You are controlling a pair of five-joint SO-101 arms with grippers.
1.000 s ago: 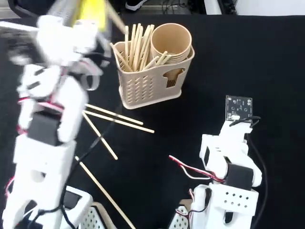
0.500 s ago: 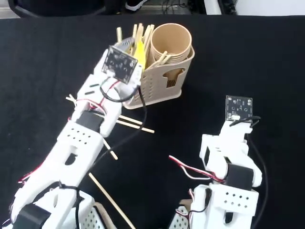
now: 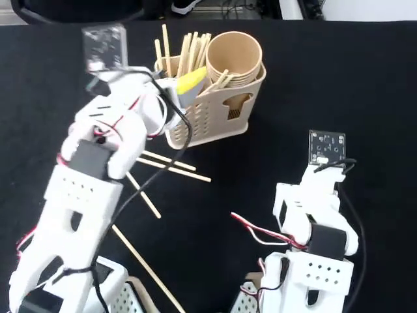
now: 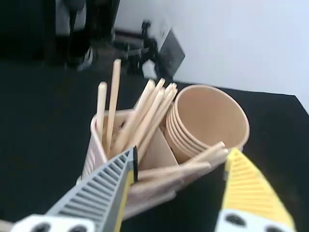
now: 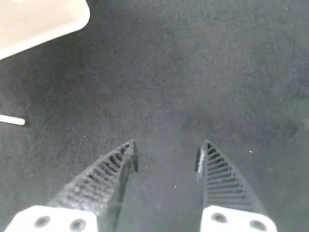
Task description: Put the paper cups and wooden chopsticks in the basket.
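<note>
**Four chopsticks loose on the desk, cups stacked in the basket**

Black cloth covers the desk (image 3: 339, 78), which carries both arms and all the task's things. The left arm (image 3: 85, 189) stretches from the near edge toward the far side. Its jaws, one finger grey and one yellow, stand apart at the basket's side and grip nothing. The yellow finger (image 3: 191, 81) sits over the basket's rim in the high view. The right arm (image 3: 316, 241) is folded back near its base, well apart from the basket. Its jaws are also apart, hanging over bare cloth.

The beige basket (image 3: 208, 120) stands upright toward the far edge of the desk. A stack of nested paper cups (image 3: 233, 55) stands upright in the compartment farther from the left arm. A bundle of wooden chopsticks (image 3: 189, 55) stands in the other compartment, some leaning against the cups.

The four loose chopsticks lie flat between the left arm and the basket. Two (image 3: 171, 166) lie almost side by side just beside the basket's base. A third (image 3: 142, 194) lies slanted near them, and the fourth (image 3: 144, 264) runs toward the near edge.
</note>
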